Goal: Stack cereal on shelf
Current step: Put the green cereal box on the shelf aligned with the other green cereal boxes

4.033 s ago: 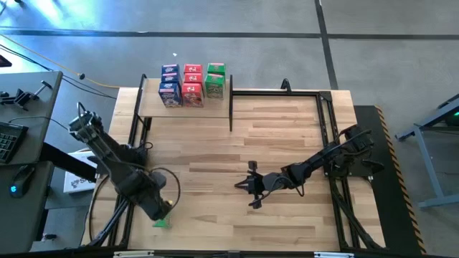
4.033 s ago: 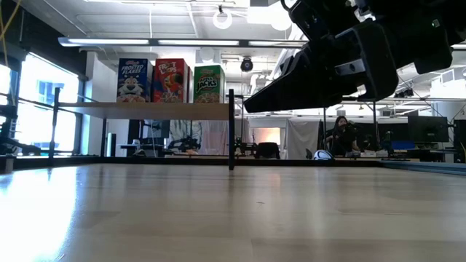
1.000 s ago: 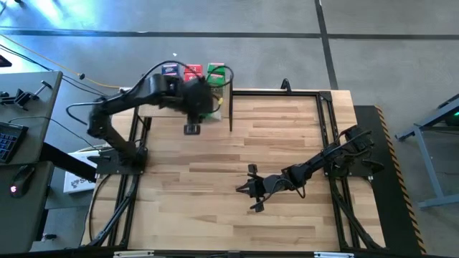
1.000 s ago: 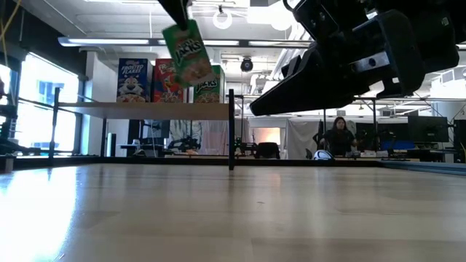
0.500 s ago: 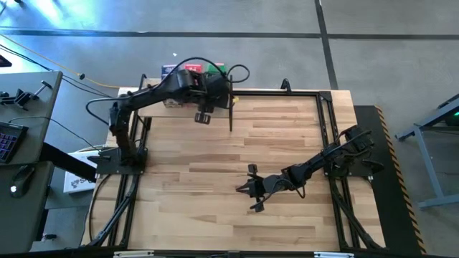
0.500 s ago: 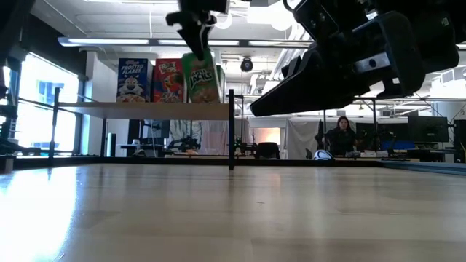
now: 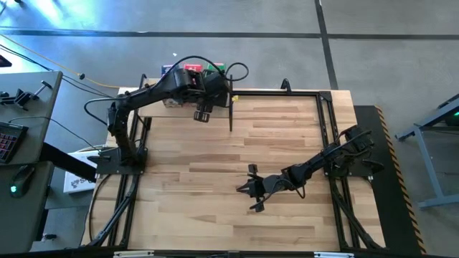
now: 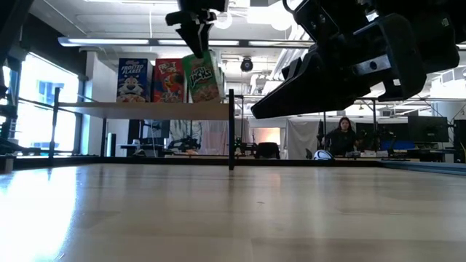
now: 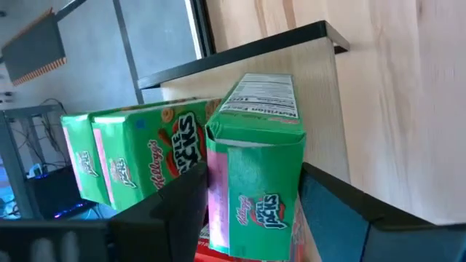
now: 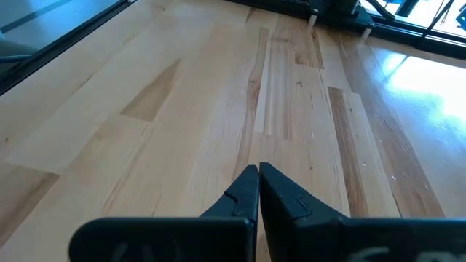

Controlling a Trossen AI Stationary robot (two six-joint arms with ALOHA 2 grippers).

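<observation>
Both arms are dark, near-black, built of jointed tubular links. A thin black cable loops off the left arm point(image 7: 154, 97). The right arm point(image 7: 315, 168) is bulkier at its base. The right gripper point(image 10: 256, 191) has two tapered, wedge-shaped black fingers.

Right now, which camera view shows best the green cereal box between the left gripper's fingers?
The left wrist view: the green box stands in the middle of it. The low view shows it small, tilted, on the shelf; in the high view the left arm mostly hides it.
</observation>
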